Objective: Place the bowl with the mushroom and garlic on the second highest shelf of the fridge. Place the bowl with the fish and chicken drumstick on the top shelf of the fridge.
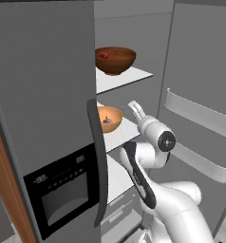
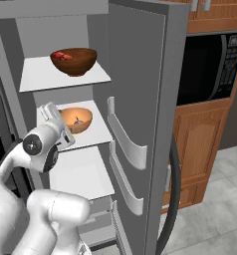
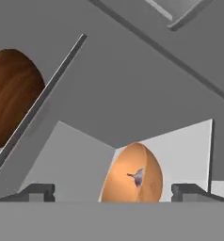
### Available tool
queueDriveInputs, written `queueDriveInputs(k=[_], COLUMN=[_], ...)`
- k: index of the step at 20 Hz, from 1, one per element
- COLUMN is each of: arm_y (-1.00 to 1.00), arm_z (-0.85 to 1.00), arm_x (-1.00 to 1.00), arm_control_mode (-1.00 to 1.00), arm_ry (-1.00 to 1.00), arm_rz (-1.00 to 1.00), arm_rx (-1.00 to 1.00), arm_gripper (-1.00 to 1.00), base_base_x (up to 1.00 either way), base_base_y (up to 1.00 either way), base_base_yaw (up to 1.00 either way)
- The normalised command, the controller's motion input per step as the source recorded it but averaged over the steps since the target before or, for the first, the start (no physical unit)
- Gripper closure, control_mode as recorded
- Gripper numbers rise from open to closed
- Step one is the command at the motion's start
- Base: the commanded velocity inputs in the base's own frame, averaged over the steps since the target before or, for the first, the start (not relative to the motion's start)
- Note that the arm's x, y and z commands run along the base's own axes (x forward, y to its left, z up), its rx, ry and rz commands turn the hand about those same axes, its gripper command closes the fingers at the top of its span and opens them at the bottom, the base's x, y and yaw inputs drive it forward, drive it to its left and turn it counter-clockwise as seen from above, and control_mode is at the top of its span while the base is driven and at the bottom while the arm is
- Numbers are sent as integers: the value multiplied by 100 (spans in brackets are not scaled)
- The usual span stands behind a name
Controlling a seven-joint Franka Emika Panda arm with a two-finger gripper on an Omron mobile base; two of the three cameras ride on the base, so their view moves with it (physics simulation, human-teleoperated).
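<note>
Item: two-finger gripper (image 3: 113,189) of the white arm, nearest the hand camera. Jaws spread wide, nothing between them; the dark fingertips (image 3: 37,190) stand apart on either side of the bowl ahead, clear of it. In the left base view the hand (image 1: 136,110) points into the fridge just beside that bowl.

Item: small light orange-tan round bowl (image 2: 76,119) holding a small grey-purple lump of food. Sits upright on the second highest shelf (image 2: 98,133), a flat white panel, toward its front half. Released, resting on its own.

Item: larger dark brown wooden bowl (image 1: 115,59) with red food inside. Rests on the top shelf (image 1: 134,76), a flat white panel directly above.

Item: tall grey fridge (image 1: 43,85), right door swung open showing pale door racks (image 2: 125,142); closed left door with black dispenser panel (image 1: 62,194) and long grey handle (image 1: 98,161).

Item: black microwave (image 2: 212,62) set among brown wood cabinets (image 2: 197,144), well apart to the right.

Status, as judged: both bowls appear to lie on their required shelves, so the placing looks done and the step in hand is clearing the arm from the compartment.

Handling note: draw the hand straight back along the line it points, keeping the jaws wide so neither finger catches the orange bowl's rim. Stay level between the two shelves; lifting early risks striking the top shelf's underside. Swing aside only once the fingers have passed the shelf's front edge and the closed door's edge.
</note>
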Motion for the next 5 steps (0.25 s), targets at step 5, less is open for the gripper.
queueDriveInputs(k=[5], arm_y=[-9], arm_z=[100], arm_x=[-82], arm_control_mode=[-100], arm_ry=[-20], arm_rz=[-8], arm_rx=[0], arm_gripper=[-100], base_base_x=[0], base_base_y=[0], base_base_yaw=[0])
